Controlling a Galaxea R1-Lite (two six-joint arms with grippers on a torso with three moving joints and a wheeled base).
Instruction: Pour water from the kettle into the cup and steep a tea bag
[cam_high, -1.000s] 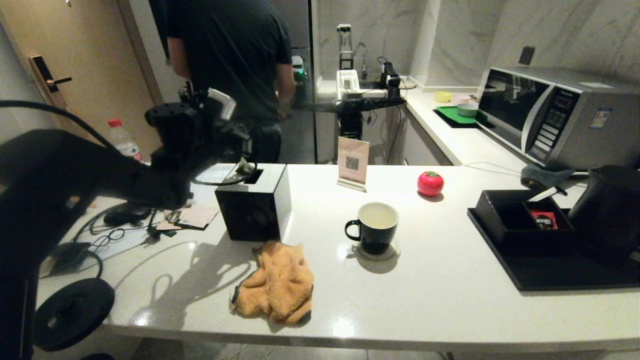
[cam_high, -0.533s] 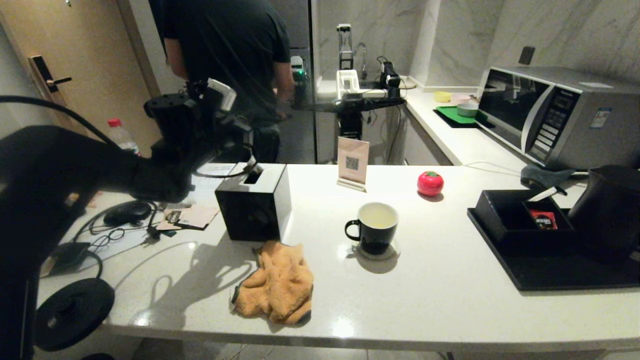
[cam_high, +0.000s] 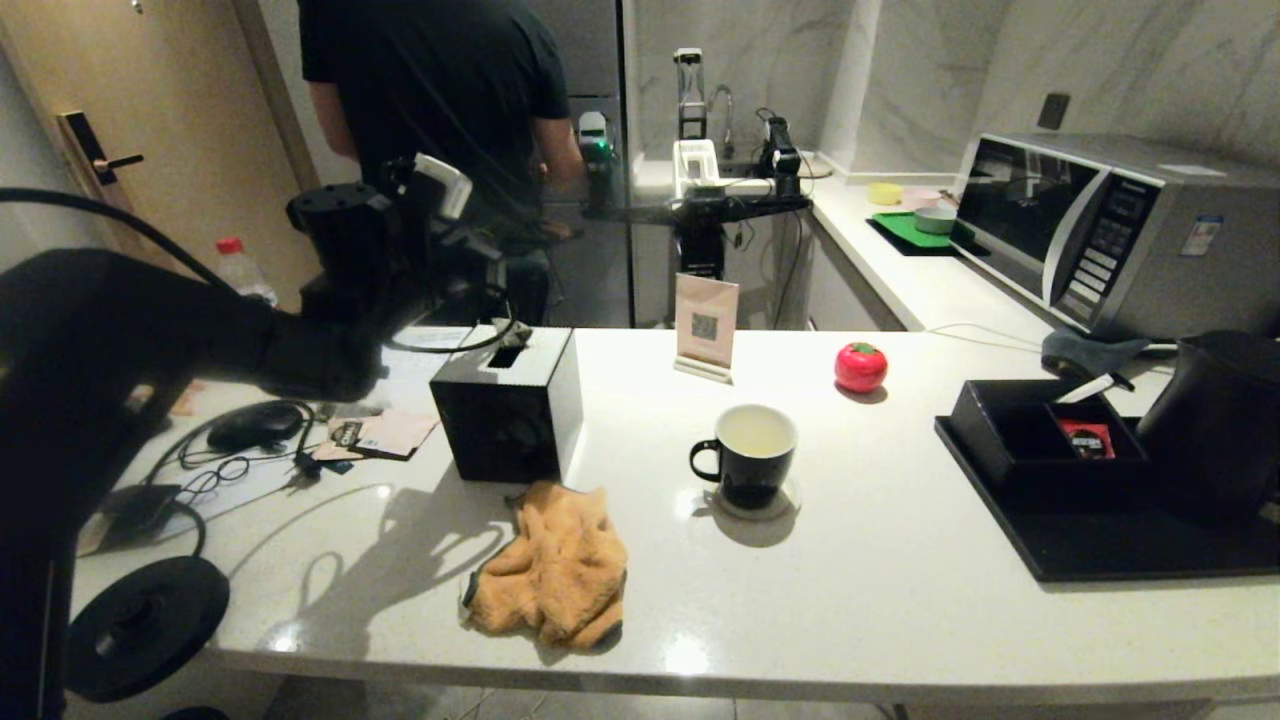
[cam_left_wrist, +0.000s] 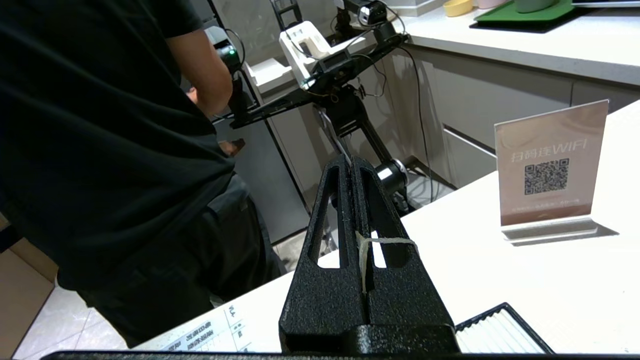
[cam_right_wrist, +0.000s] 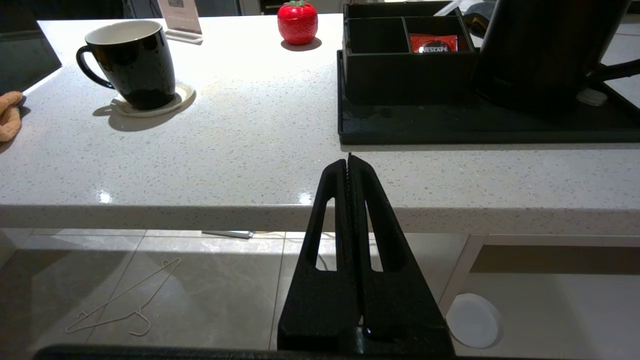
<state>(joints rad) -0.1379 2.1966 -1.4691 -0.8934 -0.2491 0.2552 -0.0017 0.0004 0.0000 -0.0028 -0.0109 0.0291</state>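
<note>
Left wrist view: my left tool (cam_left_wrist: 351, 165) is pressed together, pinching a thin white string (cam_left_wrist: 387, 241), raised above the tissue box (cam_high: 510, 405). My right tool (cam_right_wrist: 348, 162) is pressed together on nothing, above the table's height. The cup (cam_high: 752, 452) sits on a coaster mid-table; the kettle (cam_high: 1220, 425) stands on the black tray (cam_high: 1100, 550), far right.

On the white counter (cam_high: 900, 620): 1 black cup (cam_high: 748, 455), 1 kettle (cam_high: 1215, 425), 1 black tray (cam_high: 1100, 540), 1 tissue box (cam_high: 510, 405), 1 orange cloth (cam_high: 550, 565), 1 red tomato-shaped ornament (cam_high: 860, 366), 1 QR sign (cam_high: 705, 325), 1 red sachet (cam_high: 1088, 438); behind, 1 microwave (cam_high: 1110, 230).
</note>
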